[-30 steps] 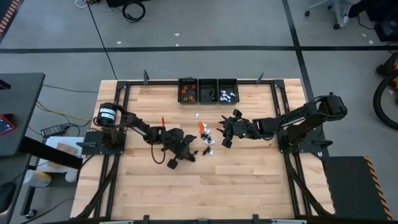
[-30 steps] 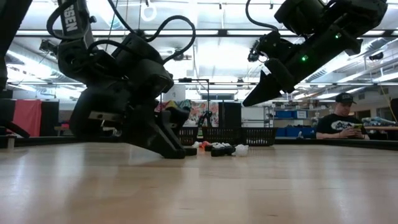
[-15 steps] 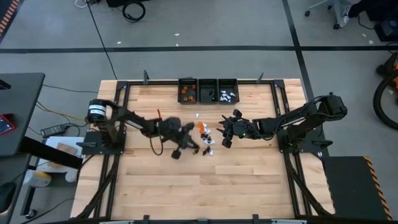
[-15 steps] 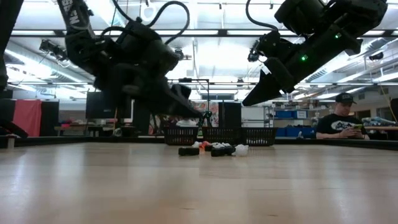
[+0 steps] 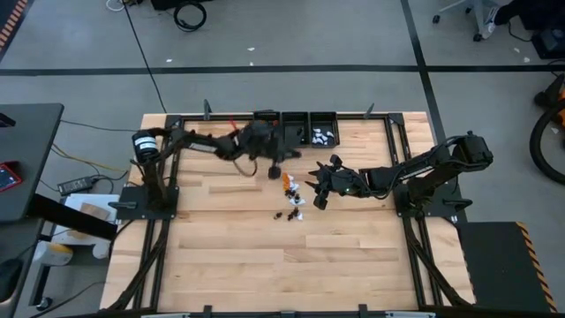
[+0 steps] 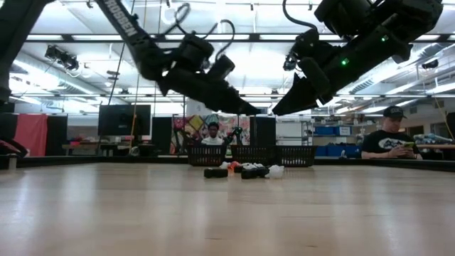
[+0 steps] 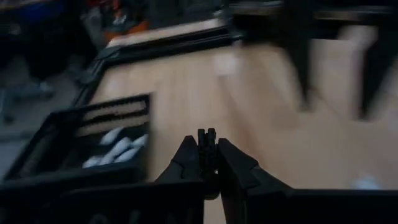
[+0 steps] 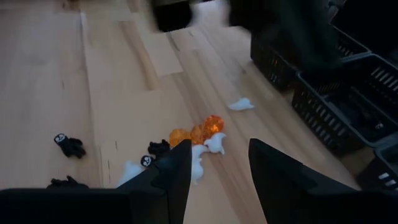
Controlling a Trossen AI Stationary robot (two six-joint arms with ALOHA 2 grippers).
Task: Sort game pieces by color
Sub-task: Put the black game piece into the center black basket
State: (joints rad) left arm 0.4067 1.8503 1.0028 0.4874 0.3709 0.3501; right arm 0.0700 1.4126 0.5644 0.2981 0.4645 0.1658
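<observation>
The left gripper point(image 5: 281, 157) is shut and empty near the bins point(image 5: 295, 127) at twelve o'clock; the right gripper point(image 8: 214, 163), spread, hovers over the game pieces point(image 8: 198, 135).

Seen from straight overhead across the whole table point(image 5: 221, 265), level from tabletop height toward the bins point(image 6: 245, 154) and room, and close-up from each wrist past its own fingers, with the pieces point(image 5: 291, 196) shared by the high, low and right wrist views.
</observation>
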